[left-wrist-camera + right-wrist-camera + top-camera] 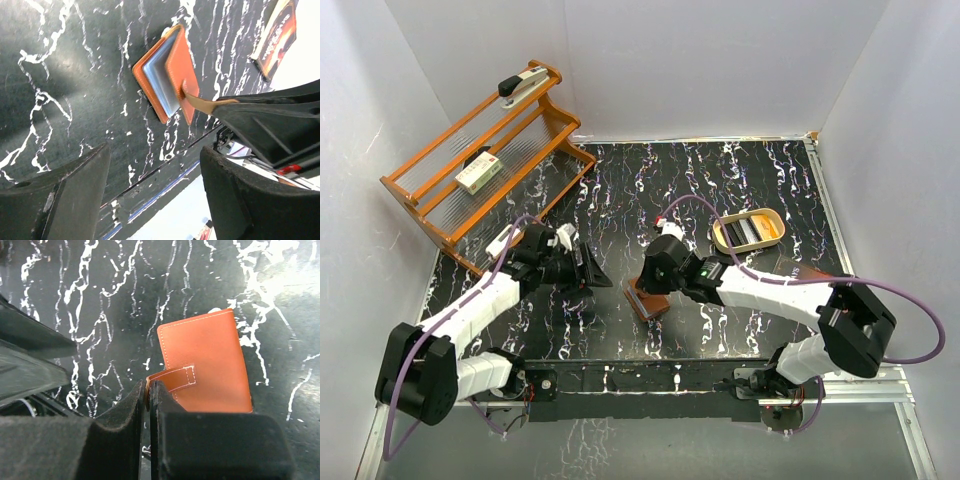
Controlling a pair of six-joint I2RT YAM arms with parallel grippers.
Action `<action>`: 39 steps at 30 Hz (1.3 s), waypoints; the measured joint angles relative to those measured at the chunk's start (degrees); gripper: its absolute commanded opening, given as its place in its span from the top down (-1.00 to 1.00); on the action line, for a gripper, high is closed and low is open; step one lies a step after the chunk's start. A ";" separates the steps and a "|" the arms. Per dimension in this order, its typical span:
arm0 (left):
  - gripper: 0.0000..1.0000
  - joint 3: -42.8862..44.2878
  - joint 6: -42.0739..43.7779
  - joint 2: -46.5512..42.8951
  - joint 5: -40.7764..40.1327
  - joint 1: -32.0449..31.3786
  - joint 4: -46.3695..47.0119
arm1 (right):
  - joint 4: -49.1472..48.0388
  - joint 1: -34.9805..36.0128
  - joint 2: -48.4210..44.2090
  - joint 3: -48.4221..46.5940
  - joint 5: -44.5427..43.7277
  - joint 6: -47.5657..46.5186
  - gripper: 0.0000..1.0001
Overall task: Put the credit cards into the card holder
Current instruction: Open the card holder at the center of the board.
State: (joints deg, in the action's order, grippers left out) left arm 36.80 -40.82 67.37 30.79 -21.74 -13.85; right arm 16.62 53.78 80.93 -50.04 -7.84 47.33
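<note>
The card holder is a small brown leather wallet lying near the table's middle. In the left wrist view it stands partly open and shows pale inner pockets. My right gripper is shut on its snap tab, the fingertips pinching the tab's end beside the cover. My left gripper is open and empty, a short way left of the holder, its jaws wide apart. The credit cards, pale and dark, lie in a tan oval dish at the right.
An orange wooden rack stands at the back left with a white-and-green box and a stapler-like tool on it. A dark lettered book lies by the right arm. White walls close three sides.
</note>
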 measured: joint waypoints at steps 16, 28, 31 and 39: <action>-0.23 -4.96 -1.92 -3.06 -1.40 0.00 -3.48 | 0.46 -0.87 2.38 -0.92 3.43 1.49 1.00; -0.19 -8.35 -8.72 0.61 2.89 0.00 5.97 | 6.32 -6.25 5.64 3.06 -3.15 -1.03 1.00; -0.19 -8.37 -9.55 0.61 3.02 0.00 7.04 | 6.01 -6.36 4.39 4.31 -1.84 -1.73 1.00; -0.23 -2.05 -6.23 -1.27 -3.65 0.04 -3.17 | 2.78 -4.04 4.81 0.83 8.31 -3.45 1.00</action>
State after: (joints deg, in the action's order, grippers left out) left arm 34.74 -47.05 66.11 27.14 -21.69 -17.02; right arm 19.40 49.74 85.73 -49.21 0.47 43.88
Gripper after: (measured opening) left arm 0.611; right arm 0.034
